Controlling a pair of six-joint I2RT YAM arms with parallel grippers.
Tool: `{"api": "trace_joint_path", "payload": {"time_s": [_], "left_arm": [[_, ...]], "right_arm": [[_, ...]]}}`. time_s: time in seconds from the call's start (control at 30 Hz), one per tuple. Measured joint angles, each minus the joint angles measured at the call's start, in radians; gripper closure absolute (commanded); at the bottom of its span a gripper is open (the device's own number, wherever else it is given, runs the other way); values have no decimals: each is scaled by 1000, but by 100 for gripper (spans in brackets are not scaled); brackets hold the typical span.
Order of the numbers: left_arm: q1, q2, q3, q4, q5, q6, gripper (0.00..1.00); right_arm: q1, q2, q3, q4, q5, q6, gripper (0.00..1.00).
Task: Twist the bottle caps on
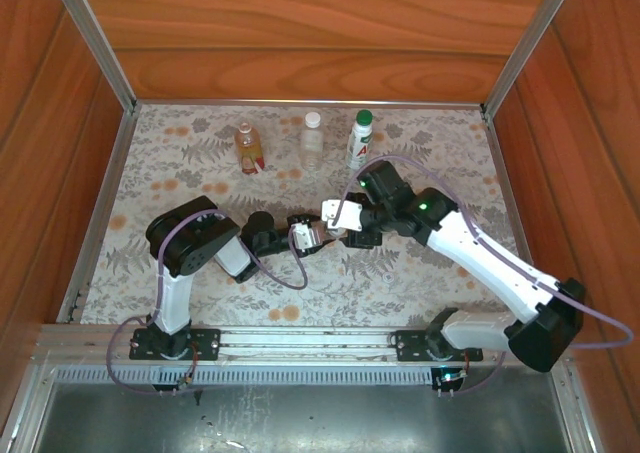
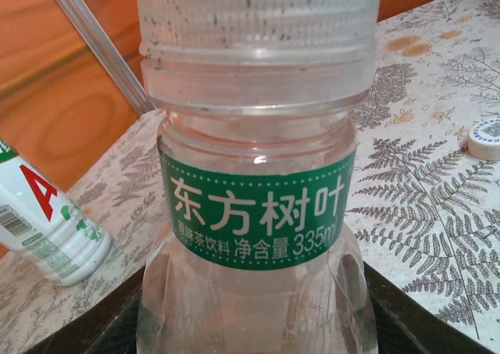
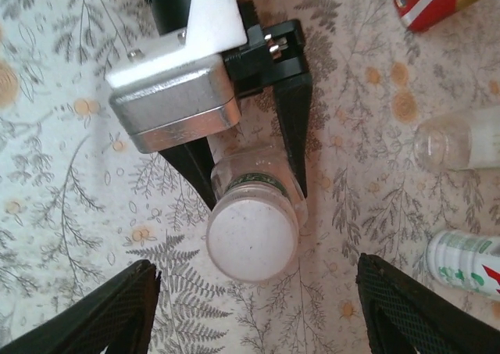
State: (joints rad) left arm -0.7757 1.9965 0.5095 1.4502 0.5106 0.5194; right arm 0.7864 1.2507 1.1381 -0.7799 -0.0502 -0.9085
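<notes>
The left tool (image 3: pixel 248 184) is clamped on a clear bottle (image 2: pixel 258 291), with its black fingers (image 3: pixel 293 147) pressing in from both sides, near the middle of the fern-printed counter (image 2: pixel 422 213). The bottle is held upright. It is see-through, with a green band of white Chinese print below the neck and a ribbed pale cap (image 3: pixel 251 241) sitting on top. The right tool (image 3: pixel 256 291) hangs over that cap, jaws spread wide, touching nothing. A loose white cap (image 2: pixel 488 137) lies on the counter nearby. Along the far edge stand an amber bottle (image 1: pixel 247 145), a second clear bottle (image 1: pixel 313 143) and a white bottle (image 1: pixel 358 145) with a green cap (image 1: pixel 365 117).
</notes>
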Motion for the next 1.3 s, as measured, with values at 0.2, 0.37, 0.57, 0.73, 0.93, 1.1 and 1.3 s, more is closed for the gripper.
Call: {"api": "trace_joint_path", "payload": {"time_s": [0.2, 0.37, 0.57, 0.73, 0.93, 1.1, 1.3], "left_arm": [[-2, 0, 1, -2, 1, 5, 45], [-2, 0, 2, -3, 2, 4, 45], [-2, 0, 2, -3, 0, 0, 45], [-2, -4, 2, -8, -2, -6, 45], [-2, -13, 2, -23, -6, -23, 45], [-2, -15, 3, -27, -6, -34, 45], [-5, -15, 6, -29, 3, -39, 45]], "right_arm": [[8, 85, 7, 5, 43, -68, 35], [8, 117, 7, 18, 52, -85, 43], [13, 126, 7, 19, 51, -84, 54], [13, 126, 7, 18, 53, -65, 67], [13, 124, 7, 26, 74, 140, 84], [27, 124, 11, 20, 105, 557, 90], [31, 138, 51, -41, 115, 1040, 88]]}}
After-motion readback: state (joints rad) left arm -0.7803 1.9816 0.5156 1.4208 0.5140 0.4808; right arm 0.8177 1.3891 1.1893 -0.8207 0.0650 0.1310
